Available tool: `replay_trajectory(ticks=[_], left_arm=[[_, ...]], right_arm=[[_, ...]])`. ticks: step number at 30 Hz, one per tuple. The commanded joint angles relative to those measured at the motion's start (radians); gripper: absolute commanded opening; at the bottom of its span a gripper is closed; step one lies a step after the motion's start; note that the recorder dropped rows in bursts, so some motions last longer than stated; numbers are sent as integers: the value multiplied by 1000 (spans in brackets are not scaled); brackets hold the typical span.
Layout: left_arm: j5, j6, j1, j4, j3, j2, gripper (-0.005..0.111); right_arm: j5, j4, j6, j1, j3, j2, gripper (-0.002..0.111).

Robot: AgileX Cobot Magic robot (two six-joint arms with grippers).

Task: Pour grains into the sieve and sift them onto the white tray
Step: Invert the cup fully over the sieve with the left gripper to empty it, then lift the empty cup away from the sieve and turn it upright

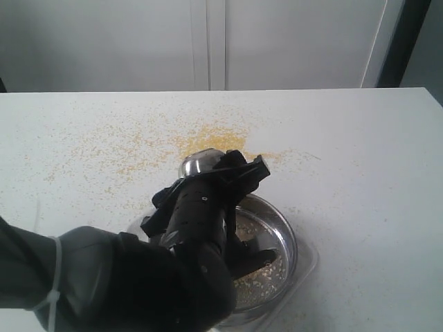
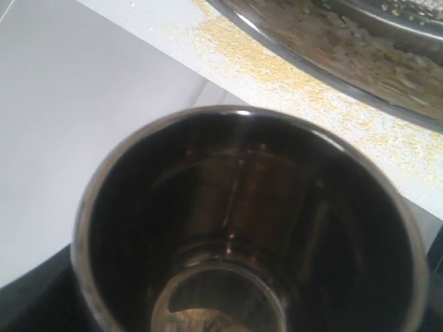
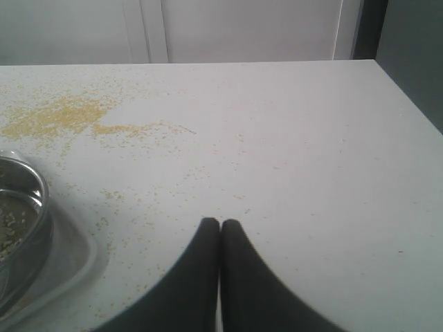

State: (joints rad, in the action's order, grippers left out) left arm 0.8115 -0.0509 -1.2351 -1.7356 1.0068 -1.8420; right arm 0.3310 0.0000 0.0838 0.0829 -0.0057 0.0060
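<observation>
The left gripper (image 1: 228,166) has its jaws spread wide and clamped on the single small steel cup (image 1: 201,162), which it holds tipped over just beside the rim of the sieve (image 1: 287,232). The left wrist view looks straight into the cup's mouth: its dark, shiny inside is nearly bare, with only a pale trace of grains at the very bottom. The right gripper (image 3: 220,227) has its two fingers pressed together with nothing between them, and it hangs over bare table (image 3: 311,152), apart from the tray. There is one sieve, and it sits inside the one white tray (image 1: 311,259), whose rounded corner shows past the steel ring. The grains (image 1: 259,277) lie in a whitish-beige layer on the mesh; the black arm hides part of the sieve. Fine yellow meal (image 1: 214,138) is scattered over the tabletop, thickest in one patch just past the cup and thinning out to loose specks further away.
</observation>
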Motion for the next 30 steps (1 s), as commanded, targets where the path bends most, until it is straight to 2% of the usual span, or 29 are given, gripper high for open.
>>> replay_trajectory(ticks=[1, 3, 5, 7, 9, 12, 17, 24, 27, 30], left_arm=[[-30, 87, -9, -9, 6, 13, 0], [16, 51, -15, -9, 6, 18, 0], [9, 129, -35, -9, 6, 29, 0], [-19, 160, 2, -9, 6, 31, 0], [22, 216, 23, -9, 6, 33, 0], [106, 505, 25, -9, 6, 62, 0], [116, 870, 43, -9, 6, 131, 0], [-17, 1136, 107, -9, 6, 203, 0], [-163, 1267, 182, -9, 6, 245, 0], [-237, 1450, 259, -9, -3, 273, 0]], right_arm=[[-15, 0, 0, 6, 6, -6, 0], [-15, 0, 0, 6, 6, -6, 0], [-13, 0, 0, 6, 6, -6, 0], [-11, 0, 0, 6, 6, -6, 0], [-11, 0, 0, 6, 6, -6, 0], [-11, 0, 0, 6, 6, -6, 0], [-11, 0, 0, 6, 6, -6, 0], [-11, 0, 0, 6, 6, -6, 0], [-11, 0, 0, 6, 6, -6, 0], [-11, 0, 0, 6, 6, -6, 0]])
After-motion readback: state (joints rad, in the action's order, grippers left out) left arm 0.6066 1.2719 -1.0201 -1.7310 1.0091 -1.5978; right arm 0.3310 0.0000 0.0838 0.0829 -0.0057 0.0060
